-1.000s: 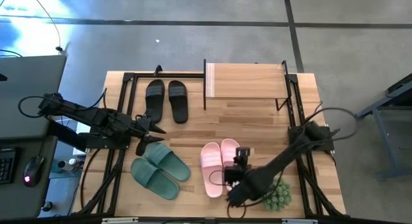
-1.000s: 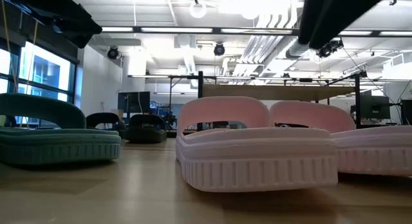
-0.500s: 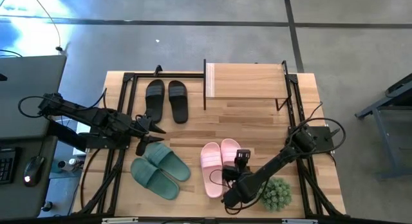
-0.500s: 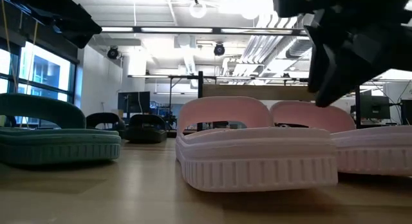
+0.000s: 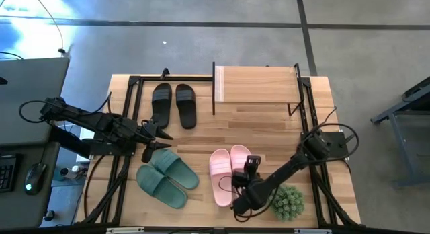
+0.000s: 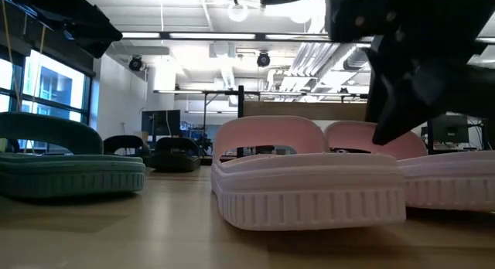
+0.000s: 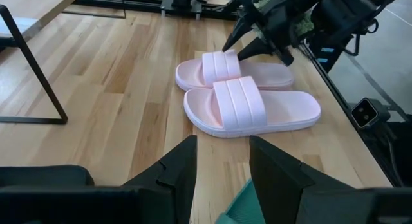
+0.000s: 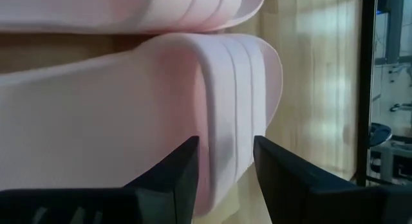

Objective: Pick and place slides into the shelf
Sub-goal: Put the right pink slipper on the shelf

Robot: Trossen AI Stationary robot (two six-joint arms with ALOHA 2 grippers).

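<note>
Pink slides (image 5: 228, 172) lay side by side near table's front edge, shelf (image 5: 257, 85) well apart. Right gripper (image 5: 244, 190) poised over them, fingers apart — nothing held. Foam judged light, soft — strap best gripped. Left gripper (image 5: 158, 135) idle, fingers apart.

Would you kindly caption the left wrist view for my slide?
The open right gripper reaches the pink slides on the wooden table, seen past the left arm's fingers.

I worked in a lab hall: exposed ceiling ducts (image 6: 309, 56), strip lights, concrete floor (image 5: 201, 46), a monitor (image 6: 448, 130) behind my bench (image 5: 262, 130).
</note>
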